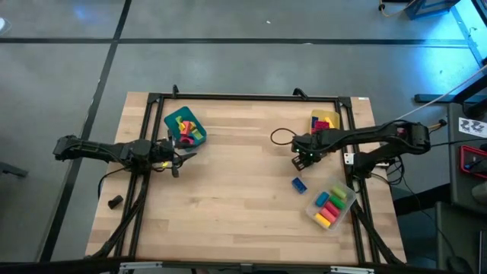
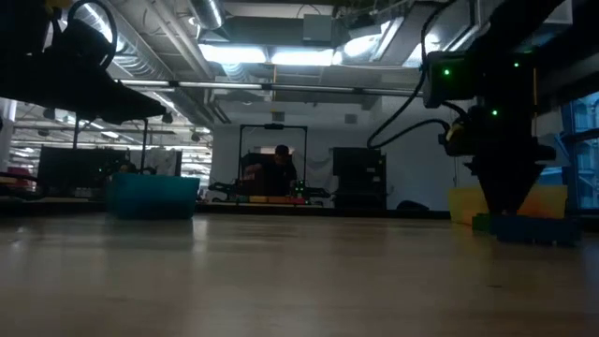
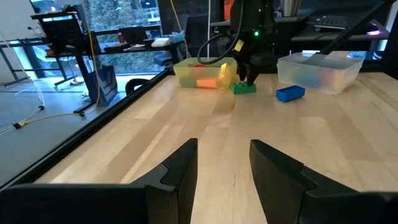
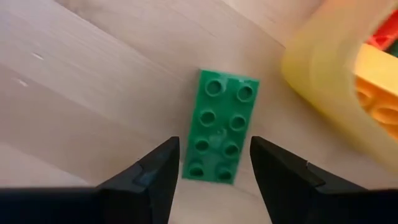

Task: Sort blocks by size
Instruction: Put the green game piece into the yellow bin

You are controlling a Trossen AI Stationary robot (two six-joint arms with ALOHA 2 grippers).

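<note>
A green two-by-four brick lies flat, studs up, on the wooden table beside the yellow tray. My right gripper is open just above it, one finger on either side of the brick's near end, apart from it. It also shows in the left wrist view. A blue brick lies flat on the table nearer the front edge. My left gripper is open and empty, level above the table by the teal tray.
The teal tray holds several coloured blocks. The yellow tray holds red and orange ones. A clear tray at the front right holds several blocks. A small black lump lies at the front left. Bare wood lies between the arms.
</note>
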